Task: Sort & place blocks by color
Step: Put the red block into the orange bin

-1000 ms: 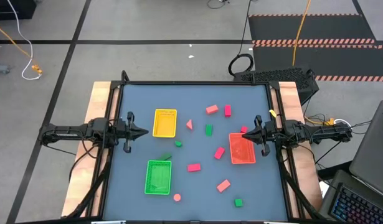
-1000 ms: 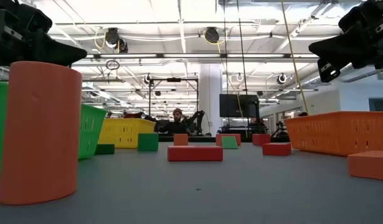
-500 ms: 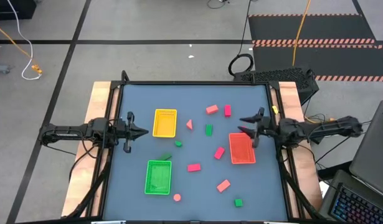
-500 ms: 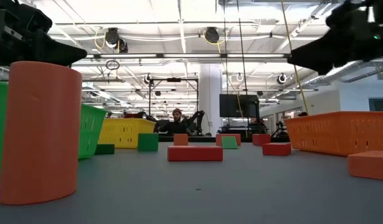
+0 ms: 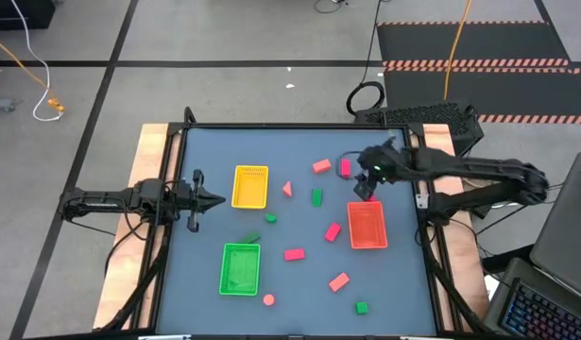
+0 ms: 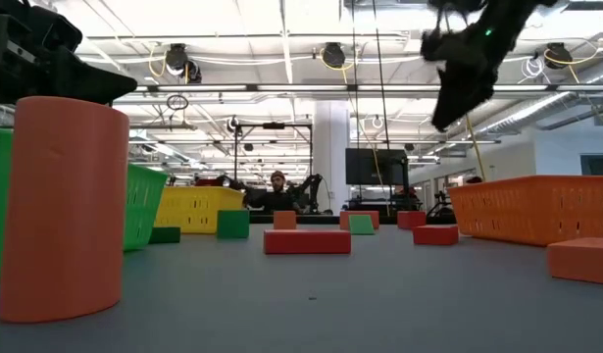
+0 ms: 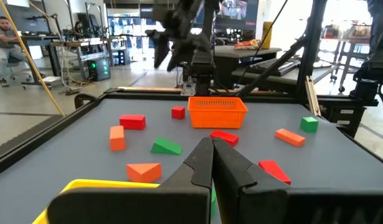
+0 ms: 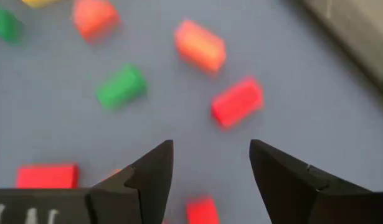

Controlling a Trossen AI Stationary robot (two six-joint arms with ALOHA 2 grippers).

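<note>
Blocks (image 5: pixel 294 254) lie scattered on the table outside yellow, green, red trays (image 5: pixel 250 186).

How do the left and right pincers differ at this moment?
The left pincer is shut and waits at the table's left edge beside the yellow tray; the right pincer is open and reaches in over the table above the red tray, near a red block. Neither holds a block.

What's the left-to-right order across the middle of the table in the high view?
Left gripper → yellow tray → salmon triangle → green block → right gripper, open above the table.
</note>
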